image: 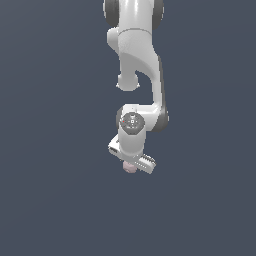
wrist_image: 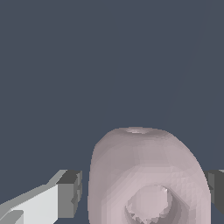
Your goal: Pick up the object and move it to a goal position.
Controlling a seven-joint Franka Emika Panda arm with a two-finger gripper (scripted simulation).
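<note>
Tool (image: 131, 166) is at the low end of the arm (image: 137, 75), pointing down, with the pink knob (image: 129, 168) right under it between the fingers (wrist_image: 69, 194). In the wrist view the knob (wrist_image: 148, 175) fills the gap: one dark pad sits just beside its flank, a thin sliver of background showing between them, and the other pad is at the frame edge, hard up to the far flank. So the tool is closed down to roughly knob width, but I cannot tell whether it is truly pinching or a hair short of contact. Knob's dimple faces the wrist camera, with a smaller flat spot on its far end. From the exterior view I can't tell whether it rests on the worktop (image: 50, 200) or is already lifted; no shadow or edge to judge by. No goal marker visible in either view. My read: approach and straddle done, grip at or near closure; lift and carry to goal still left.
</note>
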